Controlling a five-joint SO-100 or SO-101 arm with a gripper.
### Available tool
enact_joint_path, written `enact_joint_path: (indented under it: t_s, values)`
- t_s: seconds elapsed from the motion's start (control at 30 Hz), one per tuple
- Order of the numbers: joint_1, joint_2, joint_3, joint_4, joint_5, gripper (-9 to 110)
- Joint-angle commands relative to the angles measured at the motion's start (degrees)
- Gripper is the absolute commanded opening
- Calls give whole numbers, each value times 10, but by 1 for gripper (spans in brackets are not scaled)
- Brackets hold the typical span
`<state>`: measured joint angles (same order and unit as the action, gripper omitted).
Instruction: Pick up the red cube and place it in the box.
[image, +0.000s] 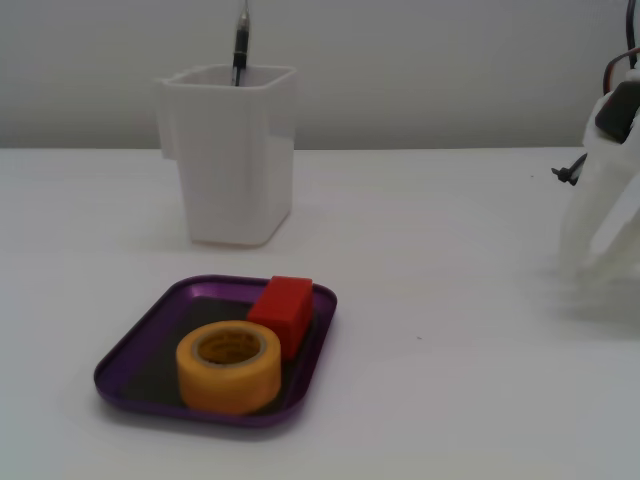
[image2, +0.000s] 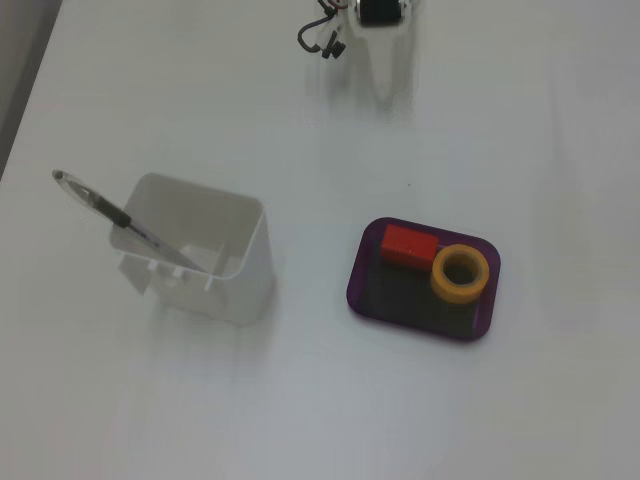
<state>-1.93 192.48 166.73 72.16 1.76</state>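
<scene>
The red cube (image: 285, 308) lies inside the purple tray, the box (image: 122, 382), at its far side, touching the yellow tape roll (image: 230, 368). In the other fixed view the cube (image2: 407, 245) sits in the tray's (image2: 364, 300) upper left corner, with the tape roll (image2: 460, 275) to its right. My gripper (image: 590, 258) is white and empty at the right edge, well away from the tray and pointing down at the table. It also shows at the top of the other fixed view (image2: 386, 80). Its white fingers blur into the white table.
A tall white square container (image: 235, 170) with a pen (image: 241, 45) stands behind the tray. It is at the left in the other fixed view (image2: 240, 280). The table is white, with its left edge visible in that view.
</scene>
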Motion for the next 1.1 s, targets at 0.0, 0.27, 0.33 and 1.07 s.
enact_joint_path:
  t_s: [0.0, 0.27, 0.33, 1.07]
  values:
    - [3, 48, -3, -7, -3, 0]
    - [2, 48, 54, -33, 2, 0]
    - [2, 48, 72, -31, 3, 0]
    - [-4, 48, 80, -33, 4, 0]
